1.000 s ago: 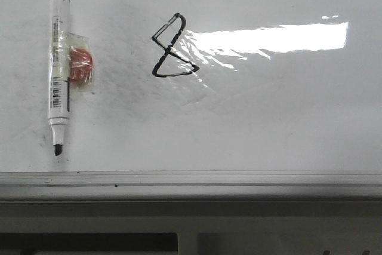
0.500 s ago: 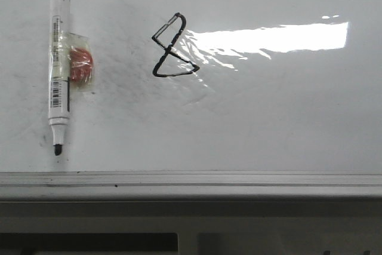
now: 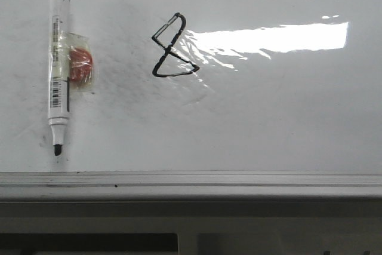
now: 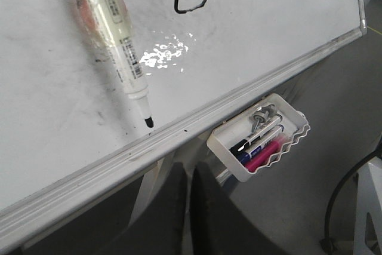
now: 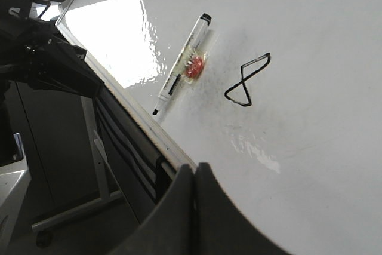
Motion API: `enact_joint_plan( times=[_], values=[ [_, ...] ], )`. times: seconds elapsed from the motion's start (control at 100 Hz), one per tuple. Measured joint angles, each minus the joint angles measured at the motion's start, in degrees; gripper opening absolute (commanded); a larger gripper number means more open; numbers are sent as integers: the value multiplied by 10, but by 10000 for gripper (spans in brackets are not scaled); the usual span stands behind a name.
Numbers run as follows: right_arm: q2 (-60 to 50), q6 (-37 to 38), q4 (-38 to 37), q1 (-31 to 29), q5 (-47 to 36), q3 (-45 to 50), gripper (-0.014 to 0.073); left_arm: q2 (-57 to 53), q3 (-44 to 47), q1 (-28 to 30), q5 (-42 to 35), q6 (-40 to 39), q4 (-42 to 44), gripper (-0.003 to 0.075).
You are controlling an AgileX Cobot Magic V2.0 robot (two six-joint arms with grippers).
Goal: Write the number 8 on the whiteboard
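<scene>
Number 8 (image 3: 173,46) drawn on whiteboard (image 3: 268,117); both grippers (image 4: 188,207) (image 5: 194,207) closed, empty, well clear of it.

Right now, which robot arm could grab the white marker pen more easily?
Probably the left. The white marker pen with the black tip lies at the left of the glossy whiteboard, near the left gripper, closer than the right gripper. Both are shut.

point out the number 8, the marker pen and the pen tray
number 8 (image 3: 171,51): front view, on the crossing of its two loops
marker pen (image 3: 58,64): front view, mid barrel
pen tray (image 4: 239,171): left wrist view, white front wall
</scene>
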Motion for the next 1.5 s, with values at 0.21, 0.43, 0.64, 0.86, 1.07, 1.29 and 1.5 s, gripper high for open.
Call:
enact_joint_plan(
  times=[0.21,0.43,0.64,0.86,1.07,1.29,1.5],
  values=[
    [-1,0,0,0,0,0,-64,0,0,0,0,0,0,-20],
    [-1,0,0,0,0,0,-64,0,3,0,0,0,26,-20],
    [-1,0,0,0,0,0,-64,0,39,31,-26,-13,151,-20],
    [-1,0,0,0,0,0,-64,-31,75,122,-97,-30,190,-20],
    [-1,0,0,0,0,0,-64,-101,87,247,-110,-31,195,-20],
    [-1,0,0,0,0,0,-64,-202,87,389,-103,-31,200,-20],
    [-1,0,0,0,1,0,-64,-260,87,505,-59,-31,203,-20]
  ],
)
